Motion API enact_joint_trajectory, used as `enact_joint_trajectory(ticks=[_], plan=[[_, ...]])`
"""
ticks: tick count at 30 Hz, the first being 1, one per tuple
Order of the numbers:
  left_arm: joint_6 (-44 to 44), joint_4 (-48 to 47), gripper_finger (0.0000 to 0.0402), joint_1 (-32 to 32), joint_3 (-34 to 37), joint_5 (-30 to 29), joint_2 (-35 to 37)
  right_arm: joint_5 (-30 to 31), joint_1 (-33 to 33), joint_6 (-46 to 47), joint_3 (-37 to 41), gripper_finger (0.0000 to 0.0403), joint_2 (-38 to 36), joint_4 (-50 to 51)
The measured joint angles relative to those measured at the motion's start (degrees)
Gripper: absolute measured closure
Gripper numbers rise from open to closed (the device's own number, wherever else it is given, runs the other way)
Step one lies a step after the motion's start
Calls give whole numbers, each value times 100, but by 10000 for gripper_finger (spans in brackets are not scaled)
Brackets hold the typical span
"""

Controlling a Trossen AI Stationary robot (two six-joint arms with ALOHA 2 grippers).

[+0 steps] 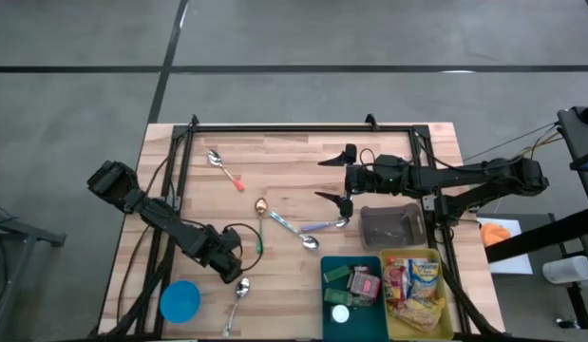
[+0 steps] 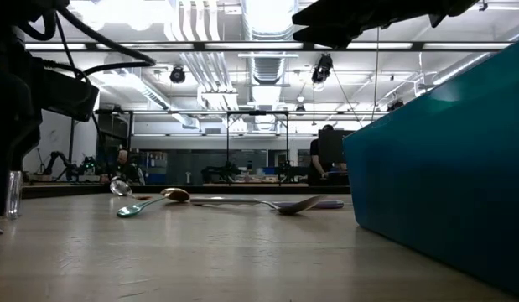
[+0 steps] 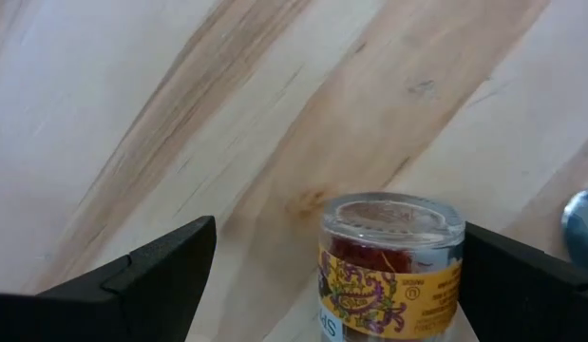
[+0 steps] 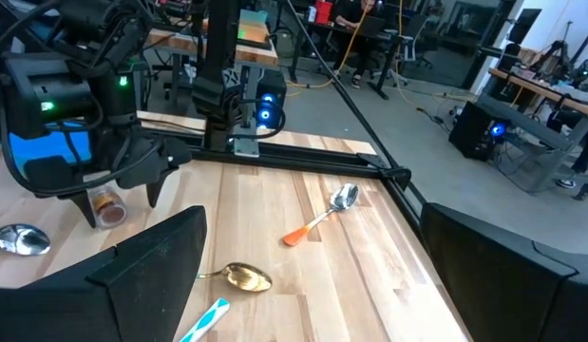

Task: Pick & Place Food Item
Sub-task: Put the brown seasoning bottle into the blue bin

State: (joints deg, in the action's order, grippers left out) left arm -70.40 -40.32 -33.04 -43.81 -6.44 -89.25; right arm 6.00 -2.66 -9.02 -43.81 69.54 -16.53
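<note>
A small spice jar (image 3: 388, 271) with a clear lid, red contents and a yellow label stands upright on the wooden table. My left gripper (image 3: 339, 247) points down over it, open, with one finger on either side; the jar stands close to one finger (image 3: 526, 275) and well apart from the other. The right wrist view shows the same jar (image 4: 108, 205) between those fingers near the table's near left part. In the high view my left gripper (image 1: 222, 258) hides the jar. My right gripper (image 1: 322, 180) hangs open over the table's middle, holding nothing. My left gripper: the jar's side stands right beside one finger (image 3: 483, 261), and I cannot tell whether they touch. The other finger is clear of the jar, which stands on its base on the table.
Several spoons lie about: an orange-handled one (image 1: 227, 171), a gold one (image 1: 260, 211), one with a blue handle (image 1: 311, 230), a silver one (image 1: 239, 291). A blue disc (image 1: 180, 301) lies at the near left. A grey tray (image 1: 392, 228), teal bin (image 1: 351, 285) and yellow bin (image 1: 413, 290) stand at the near right.
</note>
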Motion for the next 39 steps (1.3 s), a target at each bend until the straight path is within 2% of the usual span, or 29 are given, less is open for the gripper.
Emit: enact_joint_trajectory(ticks=[5, 12, 24, 35, 39], plan=[[-149, -50, 23, 0, 2, 0, 0, 0, 0, 0, 0, 18, 0, 0], [-165, -83, 108, 0, 2, 0, 0, 0, 0, 0, 0, 18, 0, 2], [-192, -30, 224, 0, 0, -3, 7, 1, 0, 0, 0, 18, 0, 2], [-207, 31, 210, 0, 0, -8, 7, 1, 0, 0, 0, 18, 0, 2], [-205, 37, 222, 2, -9, 0, 7, 0, 0, 0, 0, 18, 0, 2]])
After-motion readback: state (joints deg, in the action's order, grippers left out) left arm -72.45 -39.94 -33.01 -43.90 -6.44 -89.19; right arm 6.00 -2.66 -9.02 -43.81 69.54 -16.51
